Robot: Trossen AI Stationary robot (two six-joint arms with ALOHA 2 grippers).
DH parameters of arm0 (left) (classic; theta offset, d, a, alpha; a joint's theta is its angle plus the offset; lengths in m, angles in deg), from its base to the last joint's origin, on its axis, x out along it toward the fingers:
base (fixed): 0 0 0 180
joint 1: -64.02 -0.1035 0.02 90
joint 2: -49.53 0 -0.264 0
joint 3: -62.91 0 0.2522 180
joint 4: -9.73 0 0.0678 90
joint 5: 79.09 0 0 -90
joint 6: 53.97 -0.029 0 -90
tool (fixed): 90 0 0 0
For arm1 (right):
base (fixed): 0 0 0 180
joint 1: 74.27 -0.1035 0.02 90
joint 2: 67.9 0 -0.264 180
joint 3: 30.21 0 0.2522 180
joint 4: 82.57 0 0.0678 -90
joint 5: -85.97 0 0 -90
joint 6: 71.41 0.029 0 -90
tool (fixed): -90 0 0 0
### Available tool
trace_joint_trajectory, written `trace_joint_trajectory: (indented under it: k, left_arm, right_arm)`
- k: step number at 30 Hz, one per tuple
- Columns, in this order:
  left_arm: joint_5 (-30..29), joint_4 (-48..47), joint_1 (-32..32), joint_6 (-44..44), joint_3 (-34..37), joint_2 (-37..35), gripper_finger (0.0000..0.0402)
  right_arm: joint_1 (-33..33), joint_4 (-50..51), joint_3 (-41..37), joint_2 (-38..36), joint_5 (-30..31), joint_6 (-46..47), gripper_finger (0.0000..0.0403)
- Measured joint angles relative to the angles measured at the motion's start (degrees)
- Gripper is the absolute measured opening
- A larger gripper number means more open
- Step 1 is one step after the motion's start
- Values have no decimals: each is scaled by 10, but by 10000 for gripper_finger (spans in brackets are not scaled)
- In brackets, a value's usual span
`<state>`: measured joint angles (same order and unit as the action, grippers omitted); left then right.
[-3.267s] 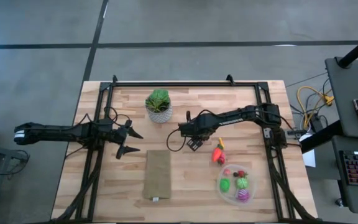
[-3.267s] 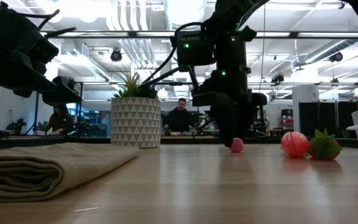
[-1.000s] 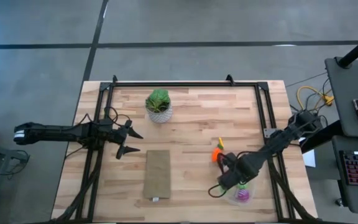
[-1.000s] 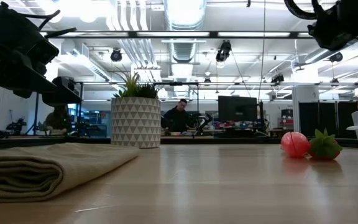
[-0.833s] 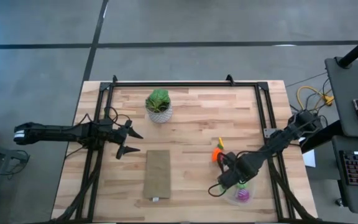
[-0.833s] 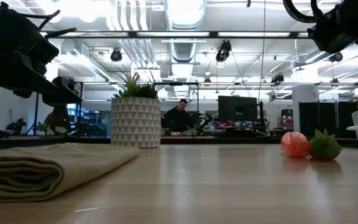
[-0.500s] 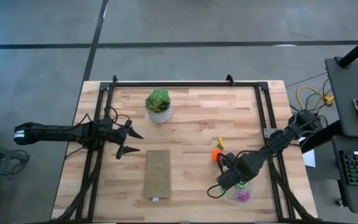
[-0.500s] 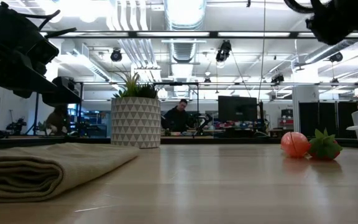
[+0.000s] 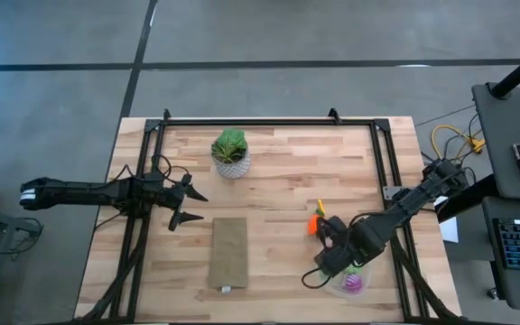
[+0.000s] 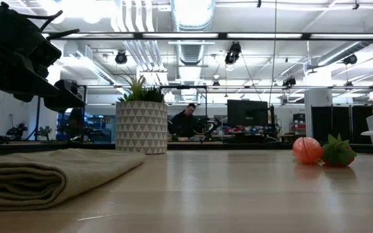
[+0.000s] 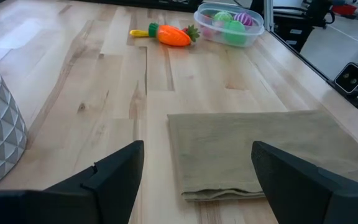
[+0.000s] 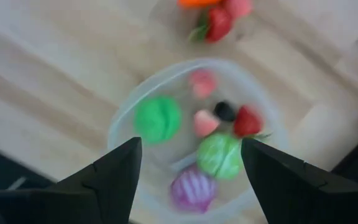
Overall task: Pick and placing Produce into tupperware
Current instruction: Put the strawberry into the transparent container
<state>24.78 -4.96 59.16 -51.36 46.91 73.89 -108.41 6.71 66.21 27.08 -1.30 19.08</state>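
The clear round tupperware point(image 12: 191, 134) stands at the table's near right and holds several toy pieces, green, pink, red and purple; it also shows in the high view point(image 9: 355, 284) and the left wrist view point(image 11: 229, 25). My right gripper point(image 12: 191, 142) is open and empty above it, over its left part in the high view point(image 9: 319, 269). An orange carrot point(image 9: 317, 219) lies on the table just beyond the container, with a red strawberry point(image 12: 215, 25) and a pink piece point(image 10: 307, 149) beside it. My left gripper point(image 9: 183, 203) is open and empty at the table's left.
A folded tan cloth point(image 9: 228, 253) lies near the table's middle front. A leafy plant in a white pot point(image 9: 231, 153) stands at the far middle. Black frame rails point(image 9: 382, 153) run along the table's sides and back. People show in the room beyond the table point(image 10: 186, 120).
My right gripper has gone up above the tupperware; in the low view its arm has nearly left the picture's top. The pieces on the table and in the container have kept still, but for a pink one now gone from the table's middle.
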Motion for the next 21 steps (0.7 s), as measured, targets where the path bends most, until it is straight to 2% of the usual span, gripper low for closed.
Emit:
trace_joint_trajectory:
  k: [6,11,16,21]
  left_arm:
    - [0,0,0,0,0,0,283]
    - [0,0,0,0,0,0,283]
    - [0,0,0,0,0,0,283]
    - [0,0,0,0,0,0,283]
  right_arm:
    - [59,5,-37,1,-1,-65,268]
    - [97,-75,-79,1,-2,-120,271]
    - [124,-122,-143,1,-22,-128,266]
    - [140,-225,-208,1,-51,-127,265]
